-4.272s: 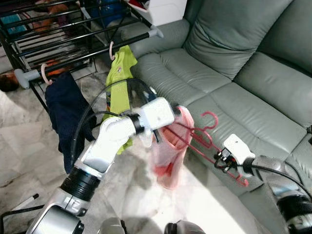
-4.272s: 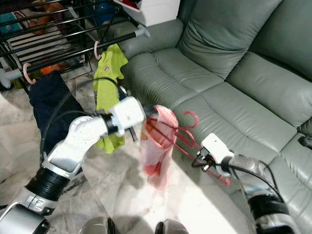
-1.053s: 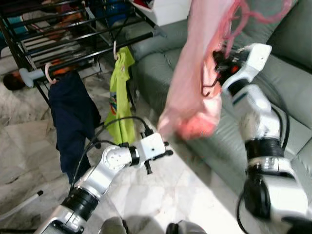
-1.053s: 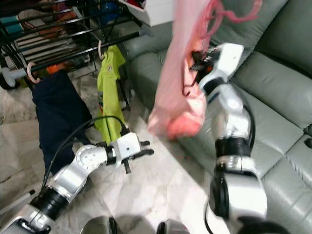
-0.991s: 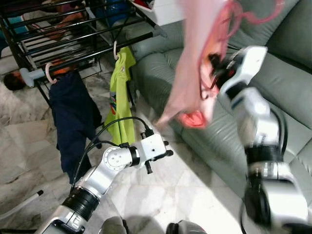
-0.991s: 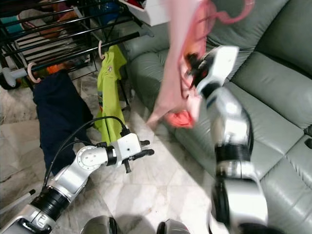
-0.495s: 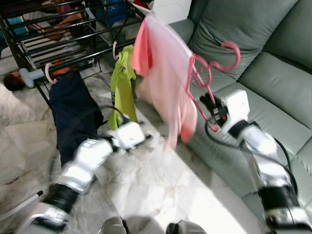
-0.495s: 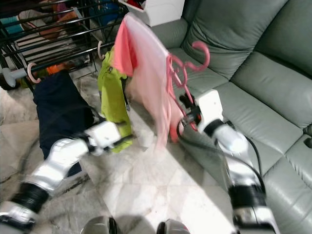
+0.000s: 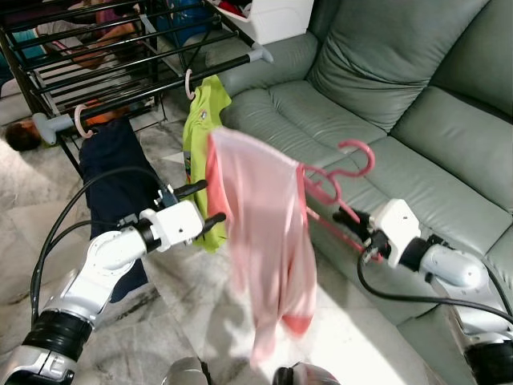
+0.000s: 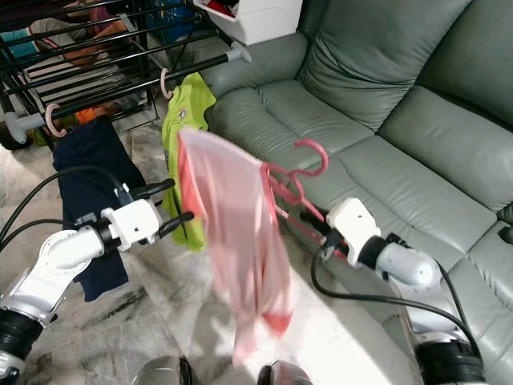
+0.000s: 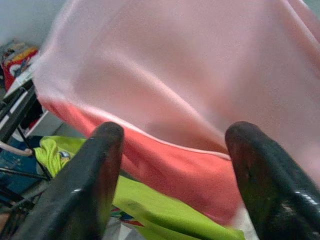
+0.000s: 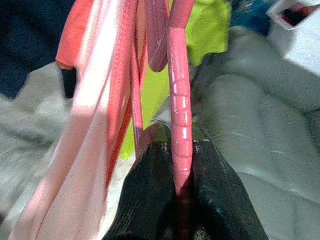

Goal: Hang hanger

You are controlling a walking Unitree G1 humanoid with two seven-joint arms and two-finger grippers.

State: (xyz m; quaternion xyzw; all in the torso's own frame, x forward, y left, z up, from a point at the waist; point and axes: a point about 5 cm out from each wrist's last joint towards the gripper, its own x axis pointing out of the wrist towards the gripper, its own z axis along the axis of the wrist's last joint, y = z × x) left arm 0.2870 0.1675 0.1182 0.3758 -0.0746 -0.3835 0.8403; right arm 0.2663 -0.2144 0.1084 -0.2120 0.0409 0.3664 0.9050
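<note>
Home living room: sofa (image 9: 385,104), clothes rack (image 9: 120,72).

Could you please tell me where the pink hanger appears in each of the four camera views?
Left eye view: pink hanger, centre-right, before the sofa.
Right eye view: centre, hook raised.
Left wrist view: its pink garment.
Right wrist view: gripped by the right gripper.
Shared landmark: lime-green shirt.

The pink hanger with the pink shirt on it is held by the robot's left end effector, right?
No. The right end effector is shut on the pink hanger, as the right wrist view shows. The left end effector is open beside the pink shirt.
</note>
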